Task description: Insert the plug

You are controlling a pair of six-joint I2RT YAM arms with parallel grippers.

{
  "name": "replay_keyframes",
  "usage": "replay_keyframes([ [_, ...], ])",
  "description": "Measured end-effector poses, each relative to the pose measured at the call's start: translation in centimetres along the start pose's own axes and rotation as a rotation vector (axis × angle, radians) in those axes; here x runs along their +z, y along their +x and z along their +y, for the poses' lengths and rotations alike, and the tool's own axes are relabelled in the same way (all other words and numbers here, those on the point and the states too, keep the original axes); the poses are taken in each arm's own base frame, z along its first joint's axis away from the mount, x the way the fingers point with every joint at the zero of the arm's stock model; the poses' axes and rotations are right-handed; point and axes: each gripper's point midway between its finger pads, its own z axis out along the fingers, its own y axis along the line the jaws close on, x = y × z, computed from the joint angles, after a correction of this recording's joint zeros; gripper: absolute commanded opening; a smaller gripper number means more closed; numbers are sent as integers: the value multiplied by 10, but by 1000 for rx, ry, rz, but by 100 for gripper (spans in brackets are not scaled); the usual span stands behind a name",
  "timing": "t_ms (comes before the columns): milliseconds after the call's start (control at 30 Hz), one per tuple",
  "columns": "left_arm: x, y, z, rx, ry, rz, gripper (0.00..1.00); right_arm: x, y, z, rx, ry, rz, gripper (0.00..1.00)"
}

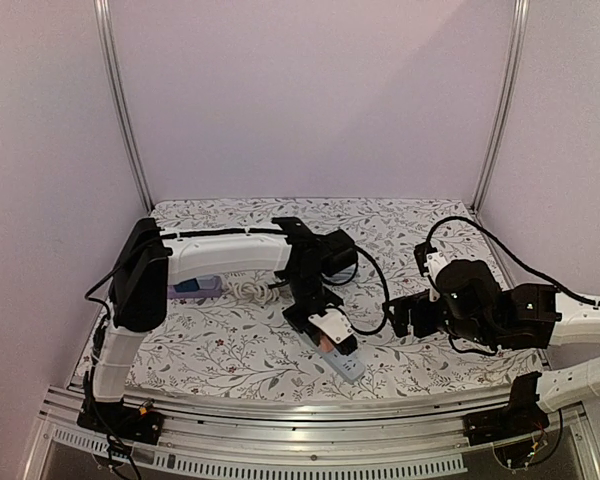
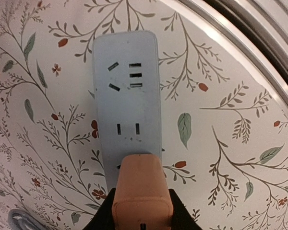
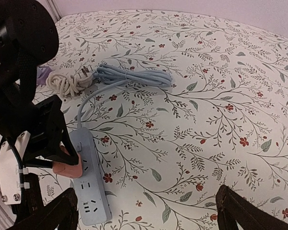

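white cord bundle (image 3: 62, 85): far-left of the power strip (image 2: 128, 100), well apart, lying loose. Not in play.
blue cable (image 3: 134, 74): coiled beyond the strip's far end and runs back into it. Looks like the strip's own lead.
L gripper (image 1: 325, 338): directly over the strip's cable end, pointing down. Fingers pinched on the flanks of the plug (image 2: 138, 184).
plug: orange body, held upright, sitting on the socket nearest the cable end and touching the strip's top face. Prongs hidden under the body, so can't tell if seated or just resting on the holes.
power strip: flat on the patterned cloth near the table's front edge. The other 2 socket groups are bare.
R gripper (image 3: 146, 211): right of the strip, well apart. Fingers spread wide, holding nothing, aimed toward the strip.
step: insertion itself, imo. Pick and align look done and the plug is on target.
next: straight push down along the prong axis w/o tilt. The strip is unclamped, so it may skid or tip. R arm could pin the free end if needed. Confirm the body sits flush before release.
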Motion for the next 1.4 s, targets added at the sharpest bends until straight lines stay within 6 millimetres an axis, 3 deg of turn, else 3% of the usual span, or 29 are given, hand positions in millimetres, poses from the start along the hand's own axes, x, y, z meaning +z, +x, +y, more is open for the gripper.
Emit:
replay_keyframes([
  [100,8,1,0,-1,13,6,0,0,0,0,1,-2,-1,99],
  [833,12,1,2,-14,61,7,0,0,0,1,2,-7,3,99],
  [967,12,0,1,-15,63,2,19,-1,0,1,3,-8,1,99],
  [1033,11,-1,1,-16,55,-6,23,-1,0,1,3,-8,2,99],
  [1067,11,-2,1,-16,50,-9,70,-1,0,1,3,-8,1,99],
  [1100,10,-2,1,-15,45,-11,98,-1,0,1,4,-9,0,99],
  [1400,30,-2,-7,-18,51,-38,100,-5,-4,1,19,-19,-14,99],
])
